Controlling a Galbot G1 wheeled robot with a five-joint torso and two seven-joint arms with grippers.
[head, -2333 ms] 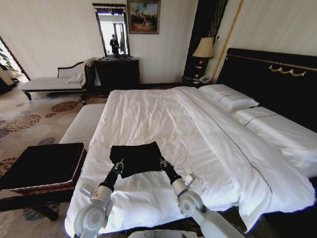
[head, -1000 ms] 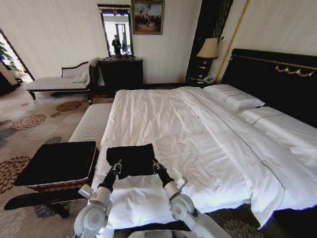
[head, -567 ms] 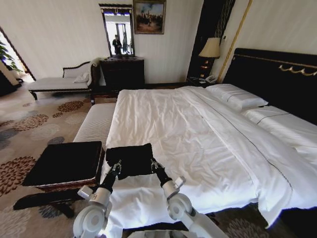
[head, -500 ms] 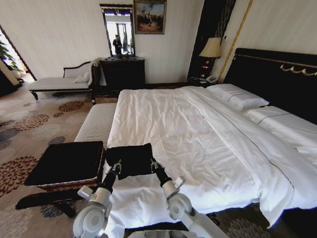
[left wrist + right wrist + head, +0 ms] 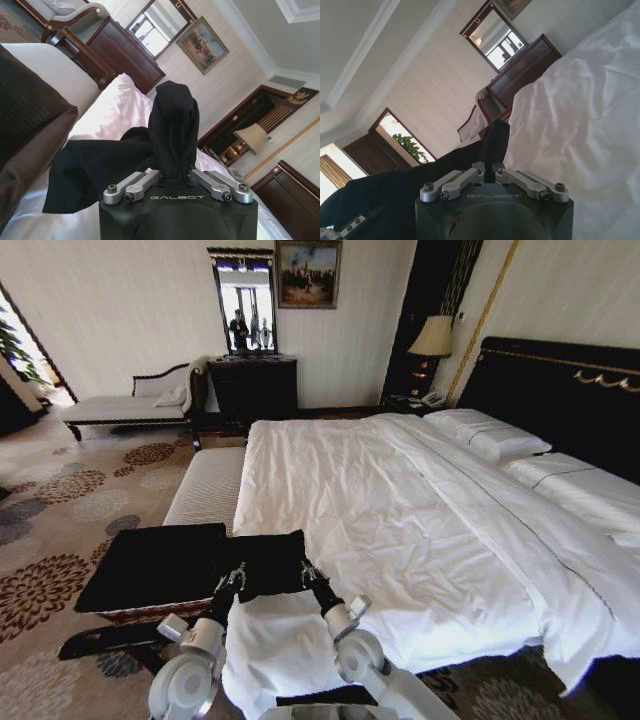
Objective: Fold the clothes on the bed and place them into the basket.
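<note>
Taking the basket (image 5: 150, 565) as the marker: the folded black T-shirt (image 5: 262, 562) hangs just beside its bed-side rim, held up off the white bed (image 5: 400, 530) by both arms; the left gripper (image 5: 236, 578) pinches the shirt's near edge on the side closest to the basket, its jaws drawn tight on a bunched ridge of black cloth, as the left wrist view shows plainly; the right gripper (image 5: 306, 574) clamps the same edge farther from the basket, jaws likewise closed on fabric in its own wrist view; the shirt's long axis runs sideways between the two pincers, pointing roughly at the basket; so the basket lies to the robot's left of the load, with the left arm the nearer; I judge the folding done and the carry across under way, and what remains turns on shifting the whole span leftward until the cloth clears the woven rim; the pale bench (image 5: 205, 490) sits beyond the basket, along the bed's foot.
</note>
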